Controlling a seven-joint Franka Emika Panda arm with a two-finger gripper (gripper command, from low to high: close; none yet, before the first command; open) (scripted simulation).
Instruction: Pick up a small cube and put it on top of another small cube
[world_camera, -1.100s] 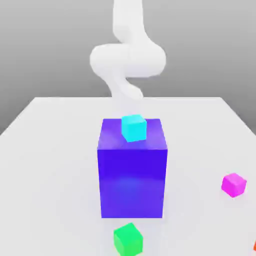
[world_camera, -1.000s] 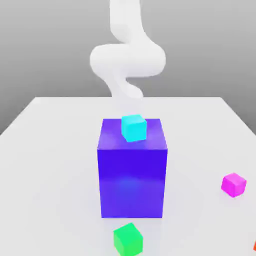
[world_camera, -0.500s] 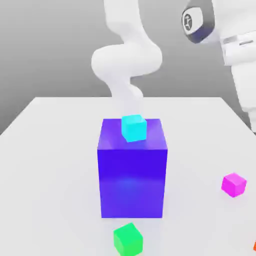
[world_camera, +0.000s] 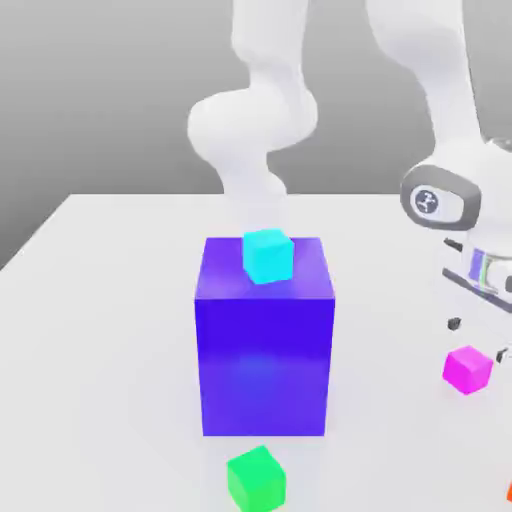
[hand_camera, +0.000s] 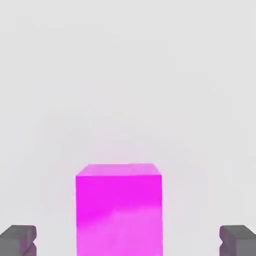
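The small magenta cube (hand_camera: 119, 215) sits on the pale surface (hand_camera: 125, 85), between the open gripper's (hand_camera: 128, 241) two dark fingertips (hand_camera: 20, 241), touching neither. One face is a brighter magenta with a lighter patch.

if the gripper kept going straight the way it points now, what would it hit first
Likely the magenta cube, which sits between the open jaws' lines; whether they would straddle it or touch it is unclear.

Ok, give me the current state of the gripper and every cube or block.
Gripper: open, above the magenta cube
Magenta cube: on the table, ungrasped
Cyan cube: resting on the blue block
Blue block: upright on the table
Green cube: on the table
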